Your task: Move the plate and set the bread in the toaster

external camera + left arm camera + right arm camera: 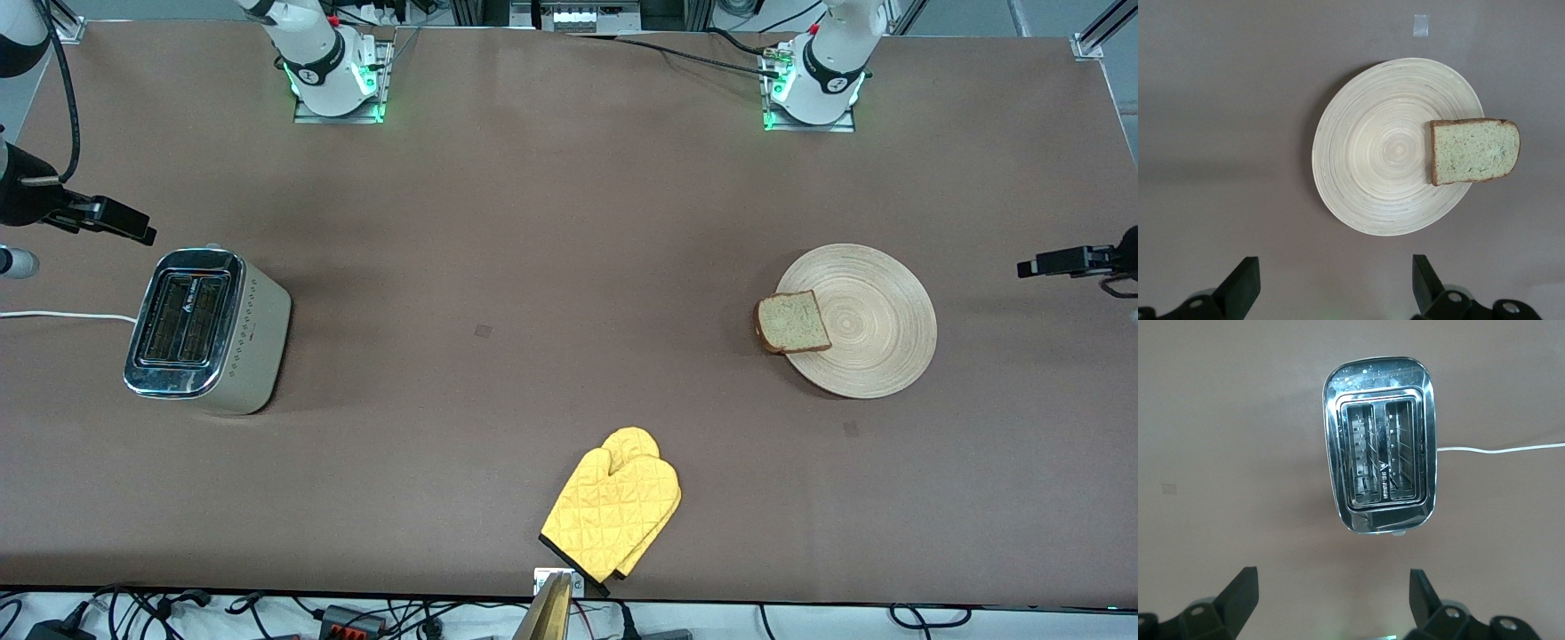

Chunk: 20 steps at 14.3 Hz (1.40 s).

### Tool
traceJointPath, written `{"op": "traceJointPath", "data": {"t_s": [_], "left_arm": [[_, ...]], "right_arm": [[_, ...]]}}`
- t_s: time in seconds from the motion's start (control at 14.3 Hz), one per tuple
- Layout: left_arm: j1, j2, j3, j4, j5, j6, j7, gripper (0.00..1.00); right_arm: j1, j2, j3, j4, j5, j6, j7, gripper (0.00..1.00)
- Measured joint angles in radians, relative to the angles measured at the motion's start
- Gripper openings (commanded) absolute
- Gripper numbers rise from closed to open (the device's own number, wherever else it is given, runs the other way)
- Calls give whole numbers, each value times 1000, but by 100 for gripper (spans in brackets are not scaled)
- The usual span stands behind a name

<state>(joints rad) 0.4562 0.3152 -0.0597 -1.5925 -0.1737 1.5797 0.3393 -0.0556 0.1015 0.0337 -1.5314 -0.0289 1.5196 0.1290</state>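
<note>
The bamboo plate (pixel 876 324) lies flat on the table toward the left arm's end. The bread (pixel 793 323) lies on the plate's rim on the side facing the toaster and overhangs it a little. The toaster (pixel 213 333) stands upright toward the right arm's end, with both slots empty. My left gripper (pixel 1036 265) is open and empty, up in the air beside the plate; the left wrist view shows it (pixel 1335 263) with the plate (pixel 1378 147) and the bread (pixel 1475 151). My right gripper (pixel 124 227) is open and empty, in the air beside the toaster; the right wrist view shows it (pixel 1333 575) and the toaster (pixel 1378 380).
A yellow quilted oven mitt (pixel 613 511) lies near the table edge closest to the front camera, midway along it. The toaster's white cord (pixel 62 315) runs off toward the right arm's end of the table. The table is brown.
</note>
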Motion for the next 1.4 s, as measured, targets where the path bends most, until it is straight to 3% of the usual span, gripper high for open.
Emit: {"op": "traceJointPath", "data": {"t_s": [0.49,0.84,1.19,1.26,1.4], "left_arm": [[158,240,1,14,-228,59,232,100],[171,398,-6,20,-358,90,358,99],[168,472,-19,22,-380,90,445,70],[167,486,-20,22,-389,90,461,62],[167,511,-21,23,-415,90,489,35]], "right_arm": [[-1,0,0,0,9,0,0,100],[-7,0,0,0,13,-1,-1,100],[-8,1,0,0,13,-1,-1,100],[-8,1,0,0,13,-1,-1,100],[-8,1,0,0,13,-1,-1,100]]}}
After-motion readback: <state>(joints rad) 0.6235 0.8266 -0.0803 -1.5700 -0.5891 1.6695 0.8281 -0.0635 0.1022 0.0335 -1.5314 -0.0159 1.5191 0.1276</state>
